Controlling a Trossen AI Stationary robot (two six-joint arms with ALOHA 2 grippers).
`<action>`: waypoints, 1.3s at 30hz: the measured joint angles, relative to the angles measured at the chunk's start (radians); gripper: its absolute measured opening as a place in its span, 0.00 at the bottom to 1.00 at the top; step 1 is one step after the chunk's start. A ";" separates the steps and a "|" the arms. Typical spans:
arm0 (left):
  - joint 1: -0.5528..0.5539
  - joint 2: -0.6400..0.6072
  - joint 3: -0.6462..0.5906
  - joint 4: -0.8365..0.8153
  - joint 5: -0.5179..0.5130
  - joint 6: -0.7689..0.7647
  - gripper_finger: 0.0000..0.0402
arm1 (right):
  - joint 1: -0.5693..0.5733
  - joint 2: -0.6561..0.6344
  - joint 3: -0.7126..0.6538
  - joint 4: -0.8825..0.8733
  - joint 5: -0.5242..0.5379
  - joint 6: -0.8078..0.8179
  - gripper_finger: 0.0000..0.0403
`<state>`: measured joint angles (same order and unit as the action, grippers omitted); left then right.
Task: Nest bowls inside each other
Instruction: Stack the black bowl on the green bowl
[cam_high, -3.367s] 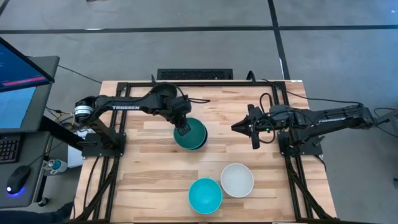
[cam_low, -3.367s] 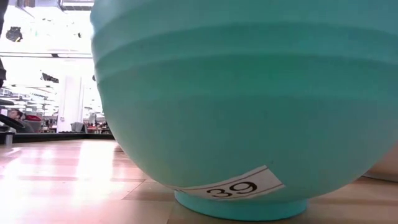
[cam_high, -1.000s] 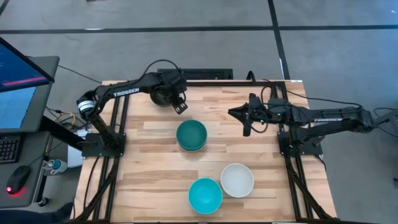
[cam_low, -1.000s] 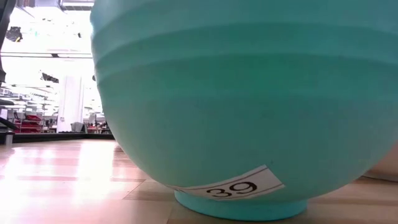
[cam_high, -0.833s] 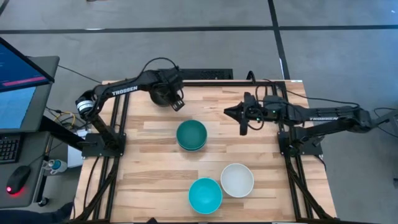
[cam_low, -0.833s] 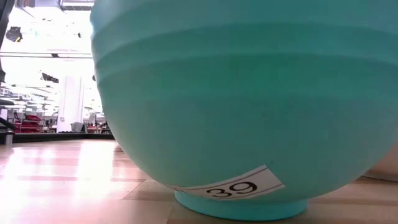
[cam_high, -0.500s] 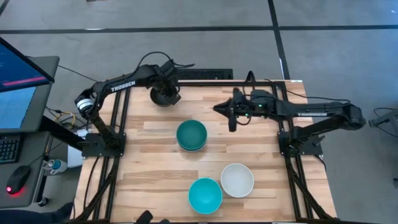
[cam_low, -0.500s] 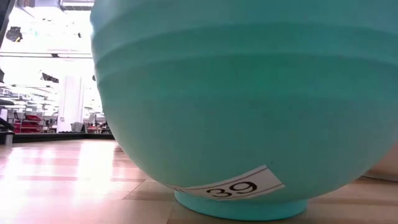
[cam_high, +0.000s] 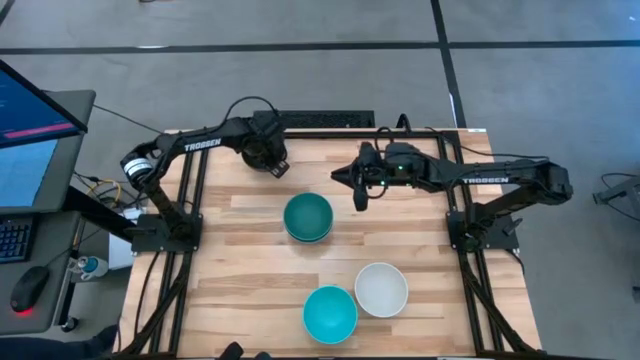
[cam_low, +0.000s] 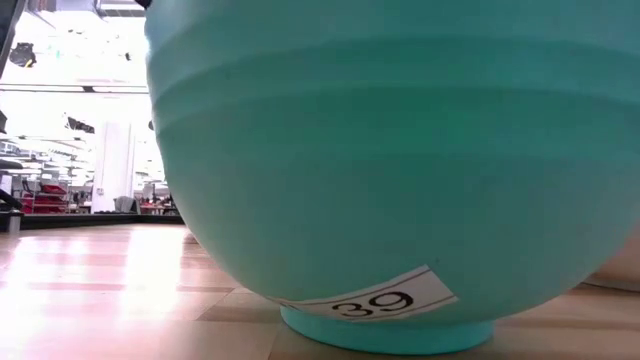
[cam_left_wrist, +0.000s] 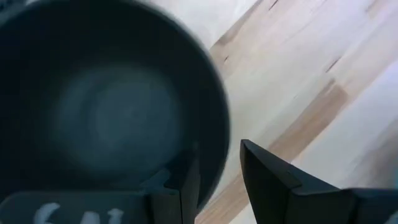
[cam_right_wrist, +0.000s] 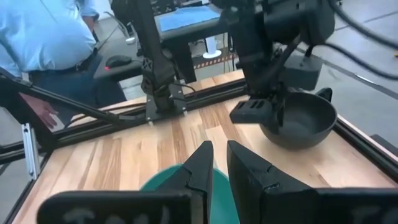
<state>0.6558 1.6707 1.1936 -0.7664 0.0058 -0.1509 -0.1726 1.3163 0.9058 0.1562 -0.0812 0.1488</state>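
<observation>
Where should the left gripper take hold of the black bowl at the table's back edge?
On the rim. The black bowl sits upright and open, so one finger goes inside and one outside the wall, coming from above. The left gripper already straddles the rim that way on the side facing the teal-green bowl.

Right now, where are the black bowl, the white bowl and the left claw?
black bowl (cam_right_wrist: 298, 124): right wrist view, inside wall.
white bowl (cam_high: 381, 288): high view, inner bottom.
left claw (cam_left_wrist: 219, 177): left wrist view, gap straddling the black bowl's rim.
</observation>
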 joint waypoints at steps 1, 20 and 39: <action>0.003 0.000 -0.008 0.005 -0.001 0.000 0.26 | 0.000 0.000 0.000 0.004 0.000 0.000 0.17; 0.013 0.034 -0.107 0.147 0.024 -0.033 0.26 | 0.000 -0.001 0.001 0.026 -0.001 0.001 0.17; -0.058 0.009 -0.071 0.030 -0.015 0.064 0.00 | 0.002 -0.002 0.001 -0.001 -0.002 0.028 0.17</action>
<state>0.5974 1.6801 1.1224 -0.7361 -0.0094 -0.0871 -0.1707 1.3144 0.9066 0.1547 -0.0830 0.1764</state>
